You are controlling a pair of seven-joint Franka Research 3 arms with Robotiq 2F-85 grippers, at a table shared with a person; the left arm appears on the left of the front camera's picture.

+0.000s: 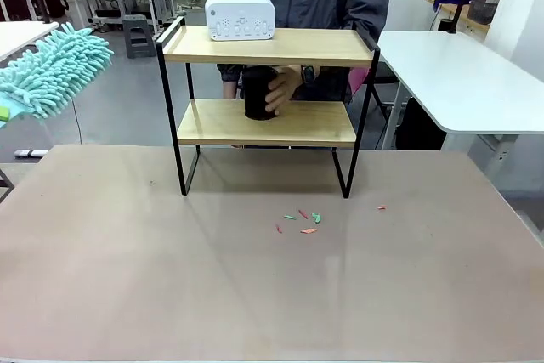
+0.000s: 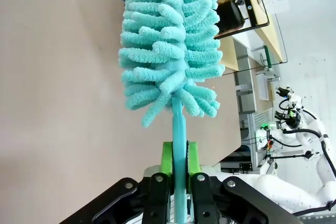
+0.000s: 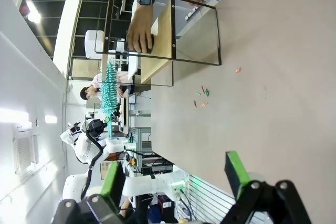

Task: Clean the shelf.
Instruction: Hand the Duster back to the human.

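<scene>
Beige tabletop [image 1: 255, 295] carries the shelf [image 1: 265, 47] at its far middle; print on the white box [image 1: 240, 19] on top is too small to read. A person's hand [image 1: 285, 91] half hides a black can [image 1: 255, 98] on the lower board. Left gripper [image 2: 179, 157] clamps the handle of the teal duster [image 2: 168, 40]; right gripper [image 3: 175, 177] has its fingers apart, holding nothing
</scene>
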